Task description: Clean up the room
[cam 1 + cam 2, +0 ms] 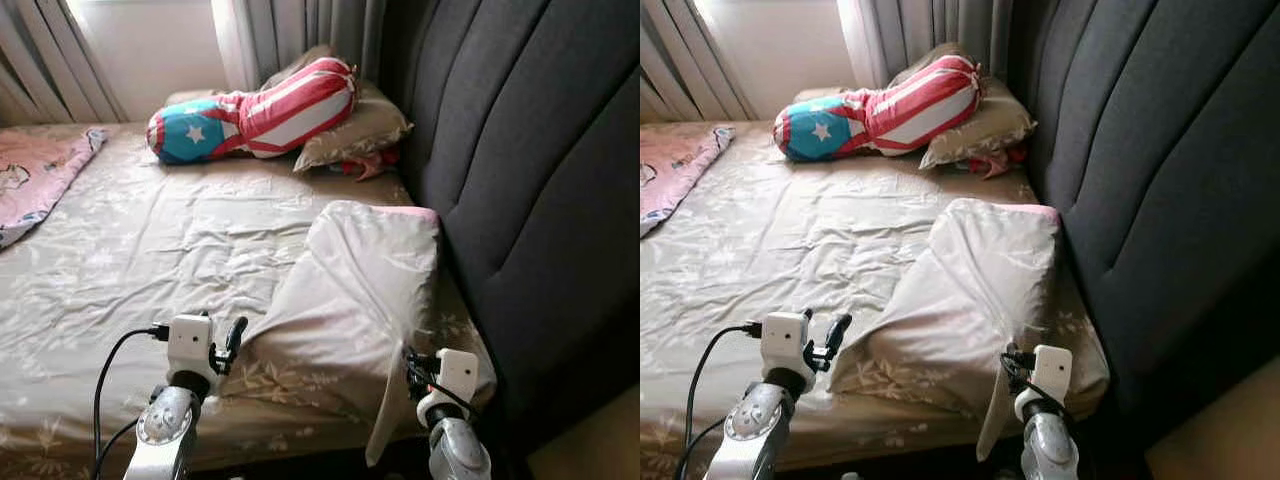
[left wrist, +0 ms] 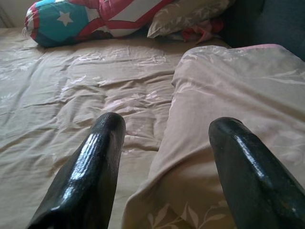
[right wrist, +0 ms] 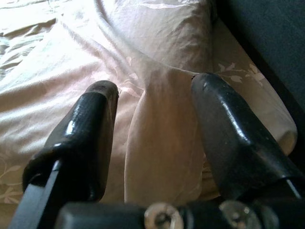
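Beige pillow [image 1: 350,300] lies between headboard [image 1: 530,180] and open left gripper [image 2: 164,162].

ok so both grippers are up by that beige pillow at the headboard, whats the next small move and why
Probably ease the right gripper forward and close on the hanging flap of the beige pillow. Its fingers are open and already straddle that fold. The left gripper, also open, hovers at the pillow's other edge above the sheet, so it could pinch there afterwards. The pillow lies crooked against the headboard.

On the bed [image 1: 130,250]: at least 3 beige pillows [image 1: 350,290] [image 1: 360,130], 1 star-striped bolster [image 1: 255,112], 1 pink blanket [image 1: 35,175].
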